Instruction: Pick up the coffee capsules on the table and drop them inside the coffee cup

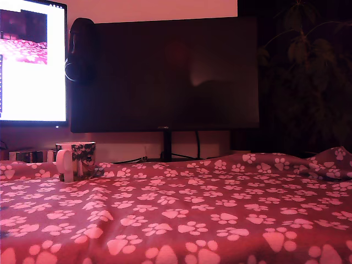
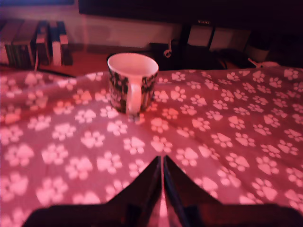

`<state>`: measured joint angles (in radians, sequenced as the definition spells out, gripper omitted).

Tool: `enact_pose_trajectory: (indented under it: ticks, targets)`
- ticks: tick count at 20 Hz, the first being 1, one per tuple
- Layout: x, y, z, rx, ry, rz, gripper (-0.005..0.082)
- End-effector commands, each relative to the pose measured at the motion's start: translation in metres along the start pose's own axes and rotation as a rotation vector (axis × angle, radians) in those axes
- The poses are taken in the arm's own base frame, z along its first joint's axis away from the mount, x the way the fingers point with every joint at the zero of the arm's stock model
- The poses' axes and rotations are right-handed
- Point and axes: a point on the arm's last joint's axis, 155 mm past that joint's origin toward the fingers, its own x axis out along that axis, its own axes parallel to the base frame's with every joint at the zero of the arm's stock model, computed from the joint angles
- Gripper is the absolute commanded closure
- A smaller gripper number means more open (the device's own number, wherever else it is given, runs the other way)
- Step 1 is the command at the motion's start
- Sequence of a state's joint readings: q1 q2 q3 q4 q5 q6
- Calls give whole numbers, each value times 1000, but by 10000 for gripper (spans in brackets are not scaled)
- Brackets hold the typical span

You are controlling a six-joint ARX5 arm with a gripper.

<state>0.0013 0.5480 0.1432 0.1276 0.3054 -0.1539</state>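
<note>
The dark end effector, fingers together and empty, points toward the leafy-patterned white-handled ceramic cup upright on the paw-print red cloth surface; no capsules visible

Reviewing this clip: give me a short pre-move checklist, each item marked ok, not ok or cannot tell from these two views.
1. Coffee cup upright on the table: ok.
2. Cup mouth unobstructed: ok in the wrist view; its floor is not visible, so contents cannot tell.
3. Capsules located: not ok, none shows on the cloth in either view.
4. Gripper state: ok, jaws closed tip to tip, nothing between them.
5. Gripper lined up with cup: ok, handle faces the wrist camera, bare cloth between.
6. Arm visible in the exterior view: not ok, only cup and monitors show.
</note>
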Motion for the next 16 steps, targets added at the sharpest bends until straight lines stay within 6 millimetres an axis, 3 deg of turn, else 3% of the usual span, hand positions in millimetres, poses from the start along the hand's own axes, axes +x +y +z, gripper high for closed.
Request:
enact_pose_trajectory:
  ticks: [1,7,16]
  targets:
    - [-2,3,-18,-18,18,4,784]
    - [-9,-1,-35,-55,30,-6,783]
    - [-24,-9,-25,-38,-32,-18,783]
